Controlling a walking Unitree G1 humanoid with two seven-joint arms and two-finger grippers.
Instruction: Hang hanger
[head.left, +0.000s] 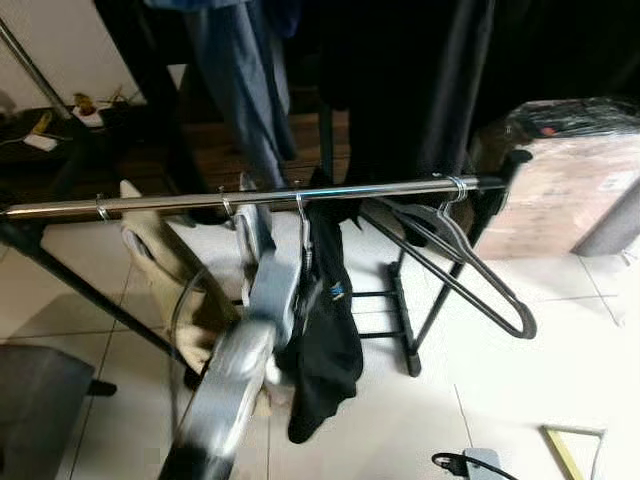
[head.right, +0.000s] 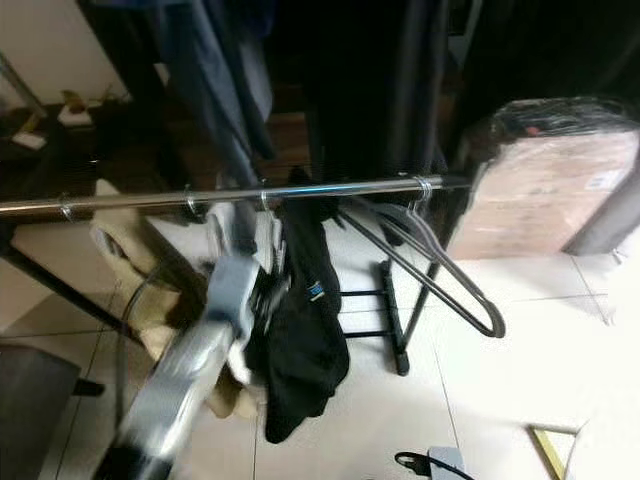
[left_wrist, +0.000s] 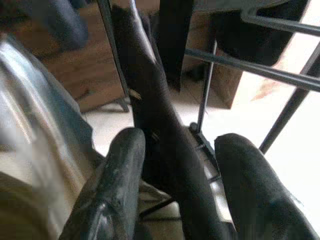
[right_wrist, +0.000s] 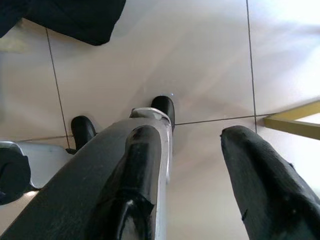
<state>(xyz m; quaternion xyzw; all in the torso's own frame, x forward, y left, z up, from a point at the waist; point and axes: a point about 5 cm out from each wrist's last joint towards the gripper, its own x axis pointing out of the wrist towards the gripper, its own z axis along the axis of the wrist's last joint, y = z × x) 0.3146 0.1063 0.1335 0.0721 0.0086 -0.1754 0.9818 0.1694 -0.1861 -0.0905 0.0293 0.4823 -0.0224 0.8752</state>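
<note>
**Chrome rail, grey hanger near its right end**

Chrome tubing forms the clothes rail (head.left: 250, 197), which runs level across the head views on black legs over a white tiled floor (head.left: 560, 370). The empty grey hanger (head.left: 470, 268) is hooked on the rail near its right end, tilted, its lower corner swung out to the right. Near the middle of the rail a black garment (head.left: 325, 330) hangs from a wire hook, and further left a beige garment (head.left: 165, 270) droops below the bar; two more hooks sit on the left stretch.

The left arm reaches up from below, blurred, and its left pincer (left_wrist: 177, 175) lies at the black garment just under the rail. In the left wrist view its two fingers (left_wrist: 117, 180) are spread, with the dark cloth running between them; whether they grip it cannot be told.

The right pincer (right_wrist: 195, 175) points down at the floor tiles, fingers parted and holding nothing. A wrapped cardboard box (head.left: 560, 170) stands on the floor beyond the rail's right end.
</note>
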